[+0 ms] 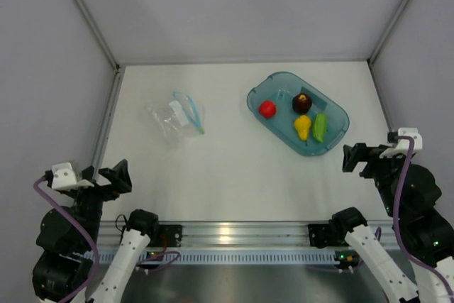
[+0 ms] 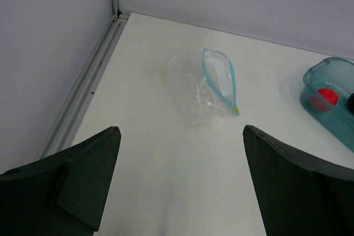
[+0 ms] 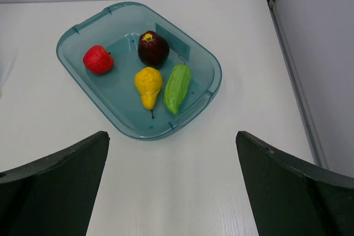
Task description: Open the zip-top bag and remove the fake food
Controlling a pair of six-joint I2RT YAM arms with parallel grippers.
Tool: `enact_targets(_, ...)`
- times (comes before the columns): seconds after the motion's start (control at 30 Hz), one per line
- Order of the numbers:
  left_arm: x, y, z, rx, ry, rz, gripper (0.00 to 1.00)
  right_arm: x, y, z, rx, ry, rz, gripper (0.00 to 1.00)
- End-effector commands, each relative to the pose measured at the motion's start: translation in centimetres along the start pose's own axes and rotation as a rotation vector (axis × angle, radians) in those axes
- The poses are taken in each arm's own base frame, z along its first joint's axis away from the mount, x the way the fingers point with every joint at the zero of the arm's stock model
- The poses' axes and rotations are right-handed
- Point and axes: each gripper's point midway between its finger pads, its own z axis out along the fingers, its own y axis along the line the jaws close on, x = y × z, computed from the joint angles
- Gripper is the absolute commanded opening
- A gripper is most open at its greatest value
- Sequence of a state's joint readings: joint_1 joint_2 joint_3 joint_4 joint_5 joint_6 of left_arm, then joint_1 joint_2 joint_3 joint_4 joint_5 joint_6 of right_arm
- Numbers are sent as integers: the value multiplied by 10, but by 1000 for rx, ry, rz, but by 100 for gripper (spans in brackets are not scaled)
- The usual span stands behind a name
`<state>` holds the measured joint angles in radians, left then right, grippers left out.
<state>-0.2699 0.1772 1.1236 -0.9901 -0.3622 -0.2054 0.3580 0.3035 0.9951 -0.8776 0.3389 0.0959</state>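
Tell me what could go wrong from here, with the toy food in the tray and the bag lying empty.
1. The zip-top bag is thin, crumpled and loose on the table; a tool closing on it may simply push it away.
2. The teal tray sits just ahead of the open right tool; a forward move could clip its near rim and set the round red piece and maroon piece rolling.

Zip-top bag [image 1: 176, 120], seemingly open, lies apart from tray [image 1: 284, 84].
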Motion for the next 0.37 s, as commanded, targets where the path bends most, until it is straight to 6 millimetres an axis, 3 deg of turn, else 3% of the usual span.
enact_targets(0.0,1,1,5,-20,17,16,98,-3,1,4,-1,9,-19,99)
enact_targets(0.33,-4,-5,11,-13,33,-7,98,1,3,10,4,34,-24,99)
